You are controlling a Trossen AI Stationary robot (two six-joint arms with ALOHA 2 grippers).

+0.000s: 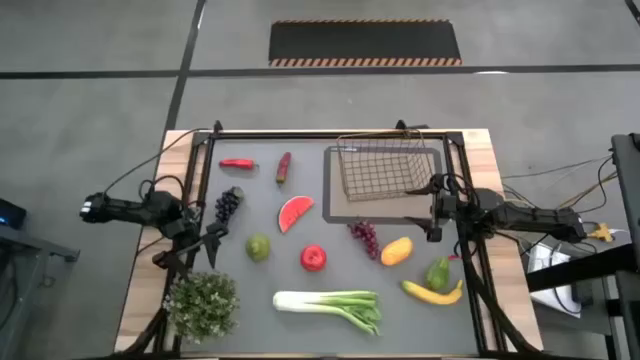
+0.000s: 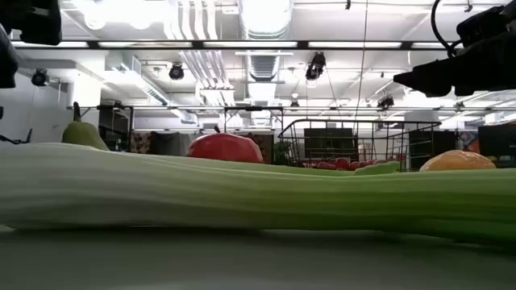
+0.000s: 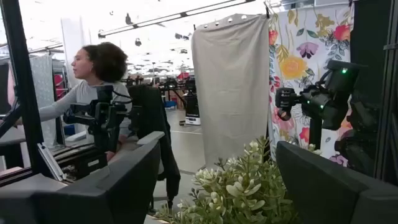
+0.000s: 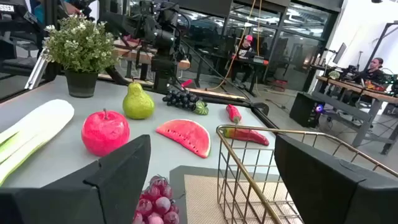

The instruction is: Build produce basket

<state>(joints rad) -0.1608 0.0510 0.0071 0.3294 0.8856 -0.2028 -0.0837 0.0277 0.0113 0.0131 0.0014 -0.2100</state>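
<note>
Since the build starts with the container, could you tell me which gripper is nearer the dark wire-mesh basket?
Right. The right gripper hovers by the dark wire-mesh basket; the left gripper hangs across the table near the potted plant.

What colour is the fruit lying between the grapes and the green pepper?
Orange-yellow: the small oval toy mango, clearest in the high view.

Overhead looks straight down; low camera sits against the leek (image 2: 242,197); wrist cameras face across the table

no readable text, labels, brands or numbers on any object, surface or wall, except partial lettering "SSEN" at the top left edge of the right wrist view
</note>
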